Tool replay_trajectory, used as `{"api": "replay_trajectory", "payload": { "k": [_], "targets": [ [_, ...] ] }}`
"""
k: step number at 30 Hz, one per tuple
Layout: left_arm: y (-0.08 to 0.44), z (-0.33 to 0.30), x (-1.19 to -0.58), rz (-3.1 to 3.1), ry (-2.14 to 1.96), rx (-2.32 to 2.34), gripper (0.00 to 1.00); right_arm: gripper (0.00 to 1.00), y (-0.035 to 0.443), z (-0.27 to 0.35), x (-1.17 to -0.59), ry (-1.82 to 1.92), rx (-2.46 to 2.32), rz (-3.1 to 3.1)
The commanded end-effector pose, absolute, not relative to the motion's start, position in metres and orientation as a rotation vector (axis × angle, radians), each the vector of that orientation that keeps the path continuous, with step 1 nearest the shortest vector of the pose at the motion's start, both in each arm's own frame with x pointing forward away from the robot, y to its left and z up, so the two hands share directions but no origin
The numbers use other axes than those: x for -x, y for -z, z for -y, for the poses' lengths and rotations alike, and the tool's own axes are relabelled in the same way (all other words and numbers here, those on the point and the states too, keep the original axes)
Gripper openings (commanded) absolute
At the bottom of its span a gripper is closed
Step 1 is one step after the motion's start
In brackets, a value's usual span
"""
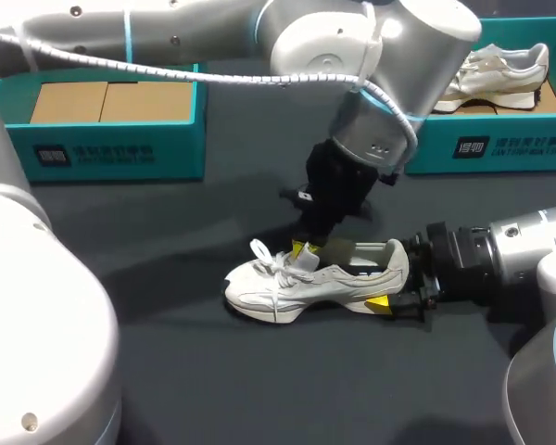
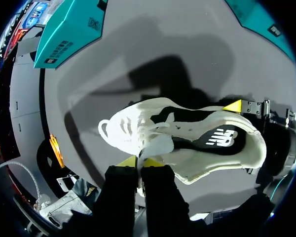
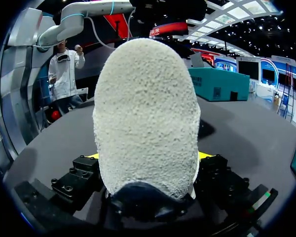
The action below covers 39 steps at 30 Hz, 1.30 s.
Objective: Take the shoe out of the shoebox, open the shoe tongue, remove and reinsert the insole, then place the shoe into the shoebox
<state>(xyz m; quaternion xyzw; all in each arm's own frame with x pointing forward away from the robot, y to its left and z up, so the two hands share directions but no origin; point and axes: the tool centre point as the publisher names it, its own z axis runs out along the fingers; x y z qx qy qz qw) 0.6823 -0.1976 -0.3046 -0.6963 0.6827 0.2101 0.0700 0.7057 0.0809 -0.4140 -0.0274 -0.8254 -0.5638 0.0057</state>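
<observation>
L end effector (image 2: 139,162) pinches white lace-up sneaker's (image 1: 306,283) soft tongue (image 2: 155,147); R end effector (image 1: 394,276) clamps its heel. Risk: thin pinch slips, or hard pull twists sneaker loose.

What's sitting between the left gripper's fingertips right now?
The white tongue of the shoe, pinched between the two yellow tips of the left gripper. The left wrist view shows it most clearly.

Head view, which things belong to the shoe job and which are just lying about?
Job: white shoe, its tongue nipped by left pincer, heel clamped by right pincer; empty teal box, probably its shoebox.
Lying about: second teal box; other shoe inside it.
</observation>
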Motion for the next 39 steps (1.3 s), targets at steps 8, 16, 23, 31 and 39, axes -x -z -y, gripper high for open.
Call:
{"api": "replay_trajectory", "payload": {
  "k": [8, 16, 23, 31, 39],
  "targets": [
    [0.325, 0.135, -0.682, -2.197, -0.391, 2.296, 0.0, 0.0, 0.414, -0.081, -0.705, 1.761, 0.088, 2.588],
    [0.347, 0.128, -0.687, -2.17, -0.483, 2.294, 0.0, 0.0, 0.414, -0.081, -0.705, 1.761, 0.088, 2.588],
    [0.359, 0.125, -0.681, -2.157, -0.527, 2.258, 0.18, 0.0, 0.414, -0.081, -0.705, 1.761, 0.088, 2.588],
    [0.353, 0.114, -0.675, -2.143, -0.527, 2.174, 0.43, 0.0, 0.414, -0.081, -0.705, 1.761, 0.088, 2.588],
    [0.344, 0.111, -0.673, -2.162, -0.489, 2.156, 0.49, 0.0, 0.414, -0.081, -0.705, 1.761, 0.088, 2.588]
  ]
}}
